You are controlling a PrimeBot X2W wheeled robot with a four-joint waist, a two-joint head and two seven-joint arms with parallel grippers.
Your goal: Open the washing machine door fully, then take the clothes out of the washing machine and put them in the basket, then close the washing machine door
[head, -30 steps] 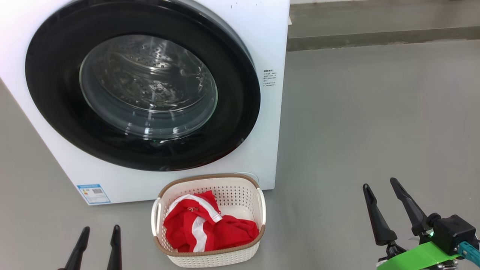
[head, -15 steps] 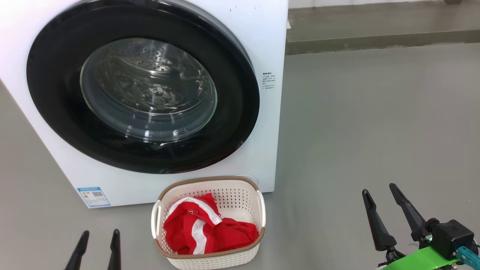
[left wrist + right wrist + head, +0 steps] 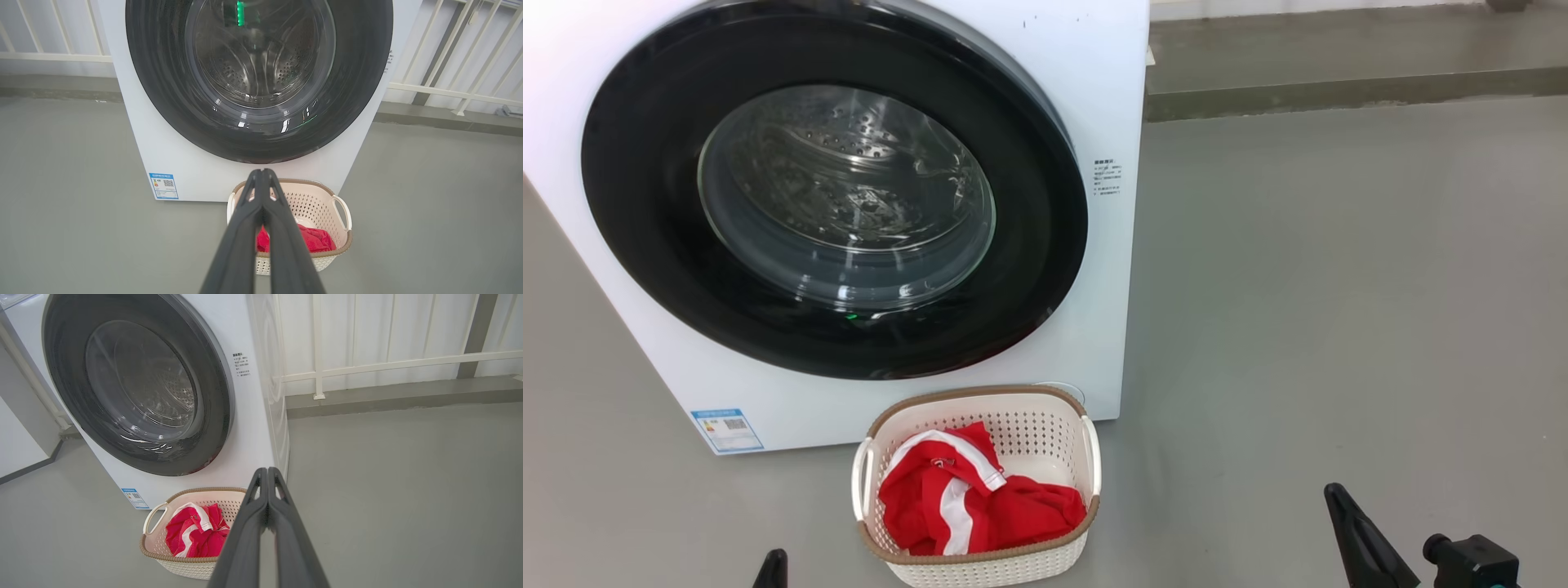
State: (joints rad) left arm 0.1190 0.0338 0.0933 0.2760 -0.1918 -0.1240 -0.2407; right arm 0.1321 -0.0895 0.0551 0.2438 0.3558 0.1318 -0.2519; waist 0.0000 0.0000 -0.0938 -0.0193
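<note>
Looking down from the head cam, I've got the washing machine (image 3: 1107, 82) taking up the upper left, and the washing machine door (image 3: 1045, 245) is shut flush against its white front. Through the glass I can see the perforated steel drum (image 3: 849, 155). The basket (image 3: 980, 394) sits on the grey floor (image 3: 1339, 286) just in front of the machine, under the lower right of the door. It's close to the front panel, but I can't tell if it actually touches. The clothes (image 3: 1005, 514), red with white stripes, are piled inside it, mostly on its left and near side.

Left claw (image 3: 261, 174): fingers pressed together tip to tip, clenched on nothing. Right claw (image 3: 267, 472): same deal, clenched and empty. In the head view both sit low at the bottom edge, well apart, one either side of the basket. From the left wrist cam the basket lies straight behind the fingers, between that claw and the door, so that's what stands in the way there. From the right wrist cam the basket is off to the left of the fingers.

Around it all: a blue energy sticker (image 3: 727, 429) on the machine's lower left corner, a small printed label (image 3: 1107, 178) right of the door, and a raised kerb (image 3: 1339, 90) with a white railing (image 3: 388, 365) behind.
</note>
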